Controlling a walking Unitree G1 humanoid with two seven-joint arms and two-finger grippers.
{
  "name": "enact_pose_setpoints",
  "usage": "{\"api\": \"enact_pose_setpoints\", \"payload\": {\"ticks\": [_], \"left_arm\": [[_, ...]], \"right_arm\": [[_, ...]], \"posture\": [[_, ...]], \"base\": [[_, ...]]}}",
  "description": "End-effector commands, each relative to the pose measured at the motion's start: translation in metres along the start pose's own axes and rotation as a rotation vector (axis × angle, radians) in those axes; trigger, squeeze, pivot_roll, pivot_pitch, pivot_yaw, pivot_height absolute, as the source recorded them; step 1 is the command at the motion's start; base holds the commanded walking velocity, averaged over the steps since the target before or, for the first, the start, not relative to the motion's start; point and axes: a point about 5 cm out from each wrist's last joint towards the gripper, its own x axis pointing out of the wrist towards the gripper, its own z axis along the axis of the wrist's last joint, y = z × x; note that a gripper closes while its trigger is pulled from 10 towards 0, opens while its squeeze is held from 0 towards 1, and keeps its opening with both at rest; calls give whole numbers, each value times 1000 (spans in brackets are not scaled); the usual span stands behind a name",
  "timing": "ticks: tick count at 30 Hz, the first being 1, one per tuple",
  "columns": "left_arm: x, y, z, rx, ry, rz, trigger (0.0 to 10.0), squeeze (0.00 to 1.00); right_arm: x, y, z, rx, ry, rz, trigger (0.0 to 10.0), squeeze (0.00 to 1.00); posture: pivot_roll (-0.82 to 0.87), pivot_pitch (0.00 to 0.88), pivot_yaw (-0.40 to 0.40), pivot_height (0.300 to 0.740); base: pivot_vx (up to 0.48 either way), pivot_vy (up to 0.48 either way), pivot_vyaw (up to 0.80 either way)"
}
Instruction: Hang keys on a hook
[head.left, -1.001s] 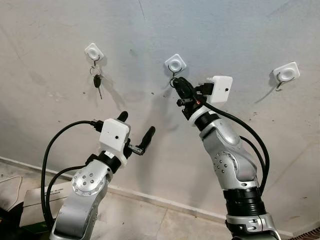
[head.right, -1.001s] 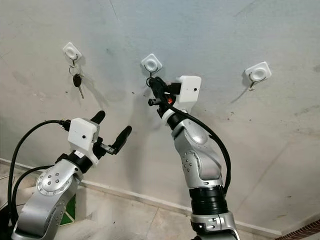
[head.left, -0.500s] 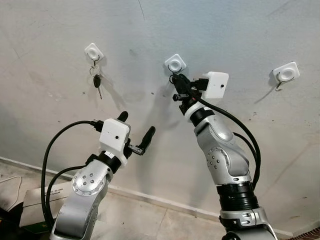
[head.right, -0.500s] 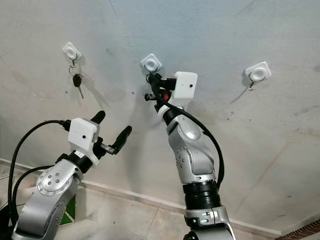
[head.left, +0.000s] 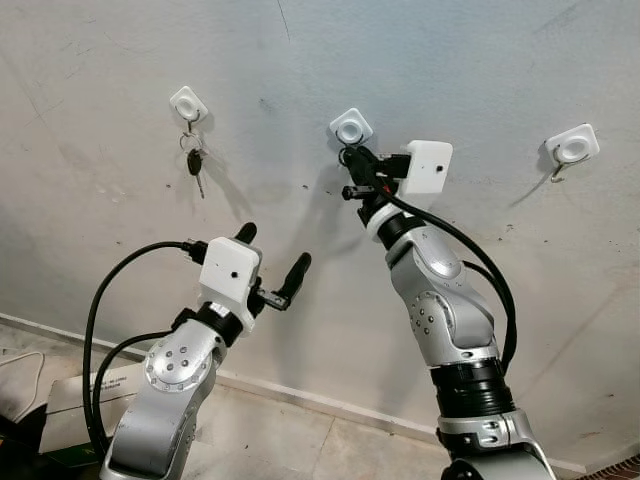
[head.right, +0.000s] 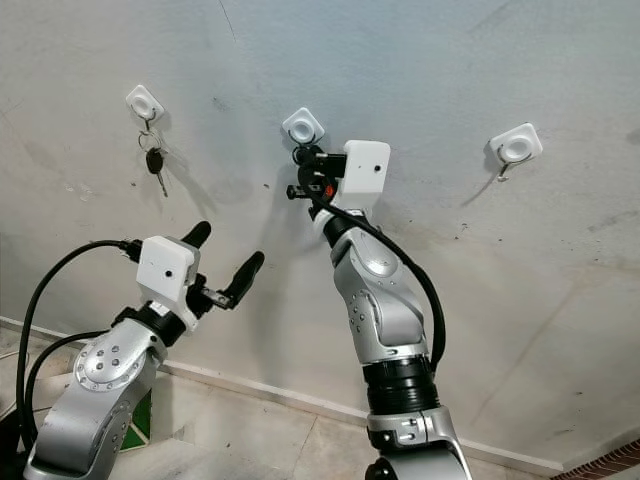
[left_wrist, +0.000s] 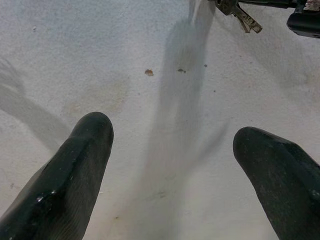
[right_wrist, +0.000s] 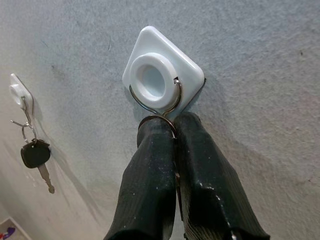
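Three white hooks are stuck on the grey wall. My right gripper (head.left: 351, 160) is raised to the middle hook (head.left: 351, 127) and is shut on a metal key ring (right_wrist: 160, 118). The ring touches the hook's wire loop (right_wrist: 176, 97) just under the white pad; whether it is over the wire I cannot tell. The keys (left_wrist: 243, 15) dangle below that gripper. My left gripper (head.left: 272, 250) is held lower and to the left, open, with nothing between its fingers (left_wrist: 75, 165).
The left hook (head.left: 187, 103) holds a ring with a black-headed key (head.left: 194, 162). The right hook (head.left: 572, 147) is bare. A cardboard box (head.left: 70, 400) and a white cable lie on the tiled floor at lower left, by the baseboard.
My right arm has shifted only slightly, keeping the key ring at the middle hook. The left arm has not moved.
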Motion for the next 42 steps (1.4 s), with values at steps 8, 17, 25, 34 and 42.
{"api": "enact_pose_setpoints", "payload": {"ticks": [8,17,25,34,42], "left_arm": [[1,0,-1,17,11,-12,10000,0],[2,-1,-1,19,15,-15,10000,0],[2,-1,-2,19,17,-17,10000,0],[2,-2,-2,26,17,-27,10000,0],[2,-3,-2,31,18,-29,10000,0]], "right_arm": [[3,-1,-9,-41,87,-27,10000,0],[0,-5,-17,-81,148,-49,10000,0],[-3,-9,-18,-114,180,-66,10000,0],[-3,-8,-20,-160,221,-63,10000,0],[-3,-12,-20,-185,267,-101,10000,0]], "posture": [[93,0,33,740],[92,0,34,740],[90,0,33,740],[88,0,36,740],[91,0,33,740]], "base": [[0,0,0],[0,0,0],[0,0,0],[0,0,0],[0,0,0]]}}
